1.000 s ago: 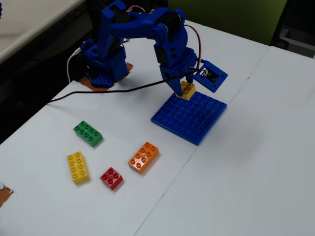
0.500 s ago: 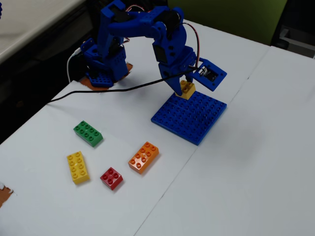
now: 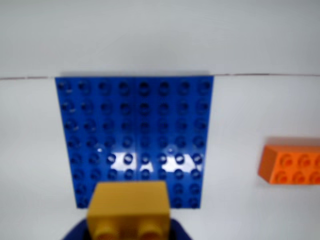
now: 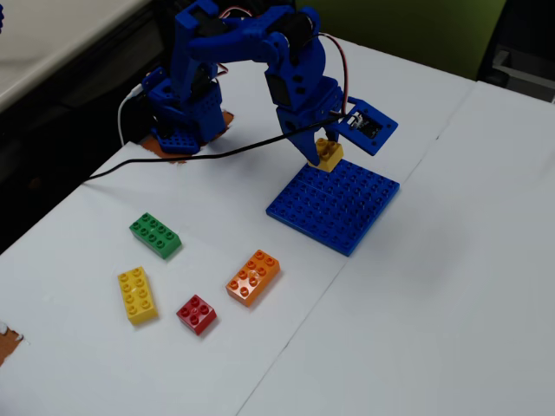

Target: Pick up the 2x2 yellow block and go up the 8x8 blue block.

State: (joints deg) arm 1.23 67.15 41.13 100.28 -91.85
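Note:
The small yellow 2x2 block (image 4: 329, 154) is held between the fingers of my blue gripper (image 4: 326, 154). In the fixed view it hangs just above the far edge of the flat blue 8x8 baseplate (image 4: 334, 204). In the wrist view the yellow block (image 3: 129, 209) fills the bottom centre, studs toward the camera, with the gripper (image 3: 129, 232) closed on its sides. The baseplate (image 3: 135, 130) lies right beyond it, square and bare of bricks.
An orange brick (image 4: 253, 277) lies left of the baseplate in the fixed view and shows at the right edge of the wrist view (image 3: 292, 162). A green brick (image 4: 156, 236), a long yellow brick (image 4: 138, 295) and a red brick (image 4: 197, 314) lie further left. A black cable (image 4: 173, 160) crosses the table.

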